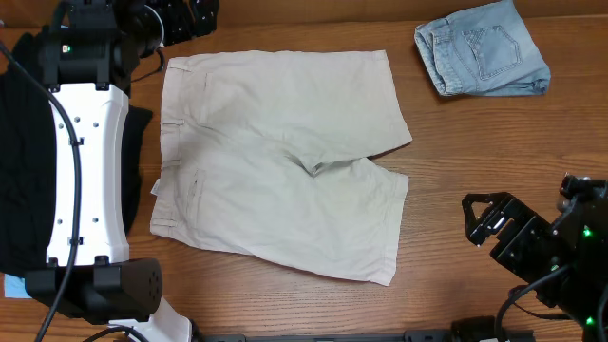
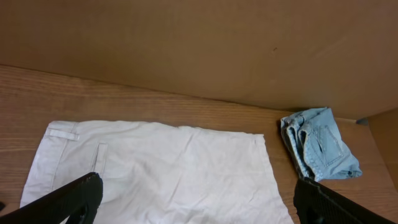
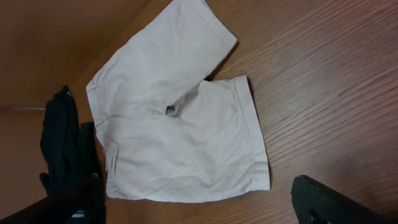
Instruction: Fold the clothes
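The pale beige shorts (image 1: 275,157) lie spread flat on the wooden table, waistband to the left and both legs pointing right. They also show in the left wrist view (image 2: 161,168) and the right wrist view (image 3: 180,130). My left gripper (image 1: 180,19) hovers by the shorts' far left corner; its fingers (image 2: 199,205) are wide open and empty above the cloth. My right gripper (image 1: 489,220) is open and empty over bare table right of the shorts, and its fingers (image 3: 205,208) are clear of the near leg's hem.
A folded light-blue denim garment (image 1: 483,47) lies at the far right and shows in the left wrist view (image 2: 320,149). A black garment (image 1: 28,171) lies at the left edge under my left arm, also seen from the right wrist (image 3: 62,143). A brown cardboard wall (image 2: 199,43) stands behind the table.
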Robot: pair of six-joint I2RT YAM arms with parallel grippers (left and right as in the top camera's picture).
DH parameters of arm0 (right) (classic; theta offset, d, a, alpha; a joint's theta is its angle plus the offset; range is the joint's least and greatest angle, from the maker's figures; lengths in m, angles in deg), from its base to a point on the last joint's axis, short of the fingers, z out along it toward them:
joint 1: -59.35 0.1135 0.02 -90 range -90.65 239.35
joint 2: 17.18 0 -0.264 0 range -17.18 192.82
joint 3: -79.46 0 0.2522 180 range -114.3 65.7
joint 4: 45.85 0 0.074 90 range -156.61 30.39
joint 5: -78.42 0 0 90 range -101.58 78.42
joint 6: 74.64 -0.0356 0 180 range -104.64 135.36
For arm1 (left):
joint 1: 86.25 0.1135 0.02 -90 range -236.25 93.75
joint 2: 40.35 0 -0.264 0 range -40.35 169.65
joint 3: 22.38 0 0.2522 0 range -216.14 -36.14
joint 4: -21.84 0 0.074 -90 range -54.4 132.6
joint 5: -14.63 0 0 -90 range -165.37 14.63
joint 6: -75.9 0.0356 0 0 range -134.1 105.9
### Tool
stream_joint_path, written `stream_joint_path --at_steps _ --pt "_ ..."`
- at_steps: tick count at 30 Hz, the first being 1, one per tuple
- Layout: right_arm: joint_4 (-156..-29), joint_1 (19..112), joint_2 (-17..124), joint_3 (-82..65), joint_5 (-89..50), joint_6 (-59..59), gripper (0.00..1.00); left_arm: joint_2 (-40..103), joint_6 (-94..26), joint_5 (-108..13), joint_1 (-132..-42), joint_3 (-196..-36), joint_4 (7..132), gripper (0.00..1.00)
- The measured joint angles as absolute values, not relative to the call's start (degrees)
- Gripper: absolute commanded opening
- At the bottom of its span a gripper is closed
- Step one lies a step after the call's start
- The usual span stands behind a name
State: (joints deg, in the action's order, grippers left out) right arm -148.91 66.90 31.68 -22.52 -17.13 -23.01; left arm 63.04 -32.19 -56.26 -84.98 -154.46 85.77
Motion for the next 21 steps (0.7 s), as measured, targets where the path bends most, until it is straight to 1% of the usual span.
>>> stream_joint_path --at_steps 8,14,17,21 --pt "-149.04 66.90 31.68 -22.28 -17.17 -24.45 1.00 63.04 -32.21 -56.26 -84.74 -154.46 85.55 1.00" --pt "-148.23 66.90 31.68 -18.98 -17.58 -25.10 1.00 63.04 -32.19 -56.26 -84.74 -154.46 85.55 1.00" --pt "-146.81 66.90 31.68 -16.69 -18.52 -25.17 1.00 63.04 -31.95 -56.00 -84.74 -154.46 89.53 1.00" --pt "-143.27 66.90 31.79 -13.12 -20.80 -25.17 1.00 63.04 -30.20 -55.87 -84.74 -154.46 99.32 1.00"
